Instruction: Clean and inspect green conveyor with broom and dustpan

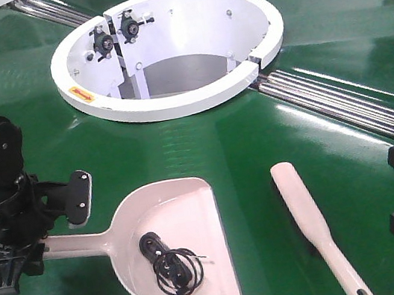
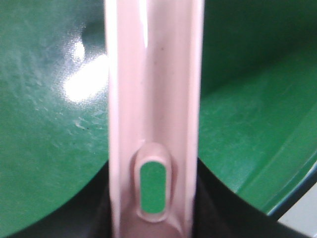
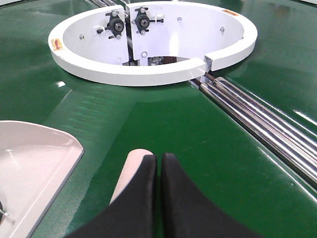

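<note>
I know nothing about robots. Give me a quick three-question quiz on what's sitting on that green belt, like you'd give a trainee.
1. True or false: the right gripper holds the broom.
2. What lies in the dustpan? A) a coiled black cable B) leaves C) nothing
3. Fill in: the white ring sits on a ____ conveyor.
Key: 1 false, it is shut on nothing; 2 A; 3 green.

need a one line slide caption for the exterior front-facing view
Left gripper at the handle of the dustpan, a black wire tangle inside it, the broom lying apart on the green conveyor.
</note>
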Motion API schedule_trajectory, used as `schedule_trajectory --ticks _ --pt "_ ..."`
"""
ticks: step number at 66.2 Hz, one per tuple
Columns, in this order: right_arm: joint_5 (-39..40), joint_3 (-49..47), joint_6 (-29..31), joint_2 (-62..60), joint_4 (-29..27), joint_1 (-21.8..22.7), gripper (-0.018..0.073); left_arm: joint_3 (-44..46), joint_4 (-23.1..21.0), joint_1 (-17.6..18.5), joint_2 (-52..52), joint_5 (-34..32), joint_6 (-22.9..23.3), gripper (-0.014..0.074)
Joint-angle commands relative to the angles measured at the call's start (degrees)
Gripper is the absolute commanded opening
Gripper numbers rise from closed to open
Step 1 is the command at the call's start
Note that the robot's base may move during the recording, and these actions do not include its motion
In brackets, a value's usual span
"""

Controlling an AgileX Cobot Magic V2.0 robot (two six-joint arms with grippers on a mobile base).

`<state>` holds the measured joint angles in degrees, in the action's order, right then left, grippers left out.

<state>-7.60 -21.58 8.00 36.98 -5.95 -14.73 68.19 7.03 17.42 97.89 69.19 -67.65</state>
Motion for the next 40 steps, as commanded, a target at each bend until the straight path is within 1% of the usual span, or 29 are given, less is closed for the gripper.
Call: schedule_trajectory --ticks 1,40 --pt "4.4 -1.5 0.0 -0.1 0.1 0.0 -0.0010 1.5 -1.1 0.5 -2.0 2.1 -1.3 -0.0022" --pt "4.4 -1.5 0.0 -0.5 0.1 0.0 -0.0010 1.5 -1.1 0.5 -2.0 2.1 -1.3 -0.0022"
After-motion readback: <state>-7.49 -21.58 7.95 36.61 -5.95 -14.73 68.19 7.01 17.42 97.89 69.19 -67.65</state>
